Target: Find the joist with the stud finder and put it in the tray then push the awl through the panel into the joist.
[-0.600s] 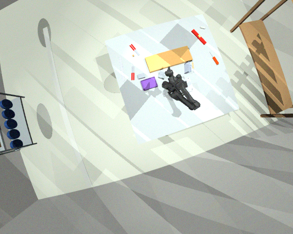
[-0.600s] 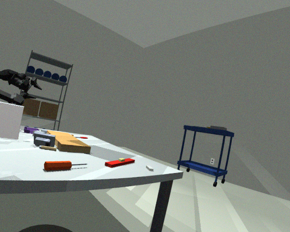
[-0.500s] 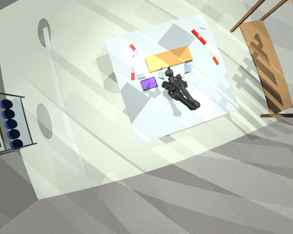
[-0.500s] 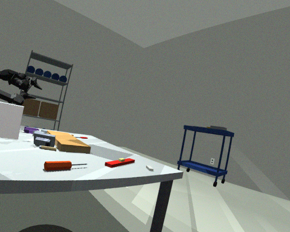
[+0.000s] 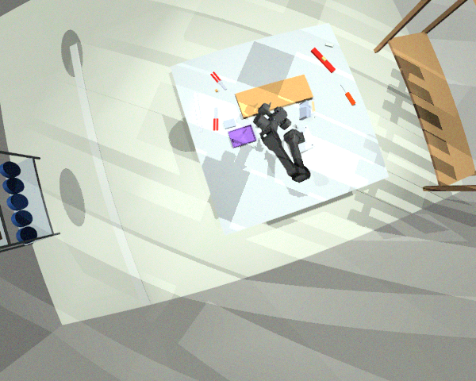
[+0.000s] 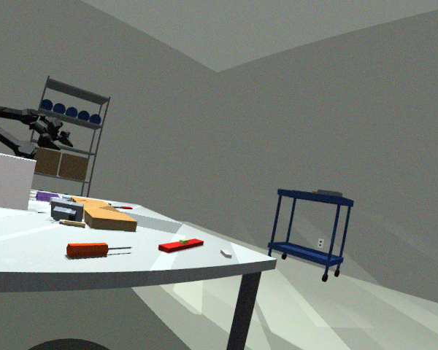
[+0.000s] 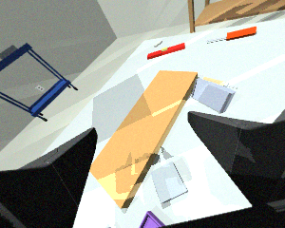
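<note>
The orange-tan floor panel lies on the table. My gripper is open and empty, high above the table near the panel's front edge. A grey square block lies between panel and tray; the arm hides it in the top view. A grey-blue box-shaped device stands at the panel's right end. I cannot tell which is the stud finder. A tan-handled tool, possibly the awl, lies beside it. The purple tray looks empty.
An orange-handled tool and a red level lie at the far right. Red-handled tools lie left of the tray, near a pale pad. A white upright board stands near the arm.
</note>
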### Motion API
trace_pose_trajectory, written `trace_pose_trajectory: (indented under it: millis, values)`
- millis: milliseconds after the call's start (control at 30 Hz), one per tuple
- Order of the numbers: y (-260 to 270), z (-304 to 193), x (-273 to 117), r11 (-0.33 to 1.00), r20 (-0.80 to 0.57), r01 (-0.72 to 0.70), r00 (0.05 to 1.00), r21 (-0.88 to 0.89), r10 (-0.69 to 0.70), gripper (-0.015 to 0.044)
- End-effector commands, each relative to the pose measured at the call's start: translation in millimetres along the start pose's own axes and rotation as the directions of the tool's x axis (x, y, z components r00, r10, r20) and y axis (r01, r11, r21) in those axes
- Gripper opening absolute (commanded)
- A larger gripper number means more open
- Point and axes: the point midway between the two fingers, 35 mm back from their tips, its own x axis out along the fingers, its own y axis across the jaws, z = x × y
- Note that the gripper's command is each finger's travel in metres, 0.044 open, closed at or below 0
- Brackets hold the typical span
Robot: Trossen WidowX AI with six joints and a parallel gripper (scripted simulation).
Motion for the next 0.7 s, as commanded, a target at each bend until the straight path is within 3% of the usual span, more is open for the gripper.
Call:
trace_pose_trajectory:
  millis: [0, 200, 667]
  values:
    - [4.9, 7.5, 42.5, 0.893, -0.040, 0.195, 0.972, -0.407, -0.230, 0.0440]
    - [-3.6, 17.5, 87.3, 0.670, -0.126, 0.205, 0.903, -0.714, -0.410, 0.0440]
    - [-32.7, 33.3, 144.3, 0.394, -0.282, -0.049, 0.780, -0.918, -0.559, 0.0440]
